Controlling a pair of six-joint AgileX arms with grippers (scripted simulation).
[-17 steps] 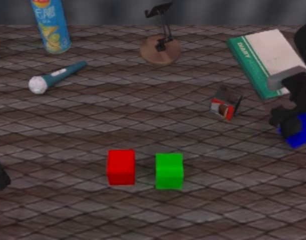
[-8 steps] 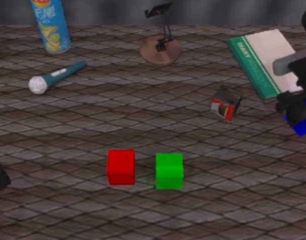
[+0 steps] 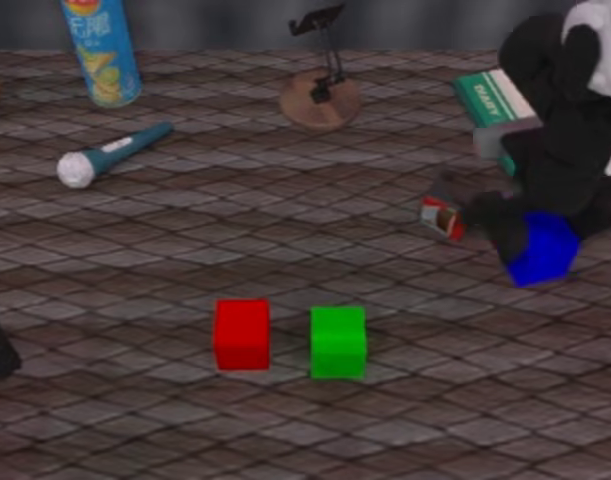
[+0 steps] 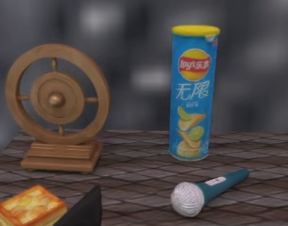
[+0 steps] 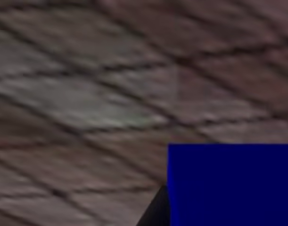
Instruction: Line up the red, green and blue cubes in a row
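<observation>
Blue cube [image 3: 541, 250] now further left, clamped in right pincer [image 3: 525, 238], beside small red-and-white box [image 3: 443, 217].

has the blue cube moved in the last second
Yes. The blue cube, held by the right pincer, has moved left, nearer the small red-and-white box.

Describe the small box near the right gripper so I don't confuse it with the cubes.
Start at the green-edged book at the table's far right. Nearer the camera, just left of the right gripper carrying the blue cube, sits the small box: red-and-white, tilted, dark-flapped, unlike the plain cubes.
</observation>
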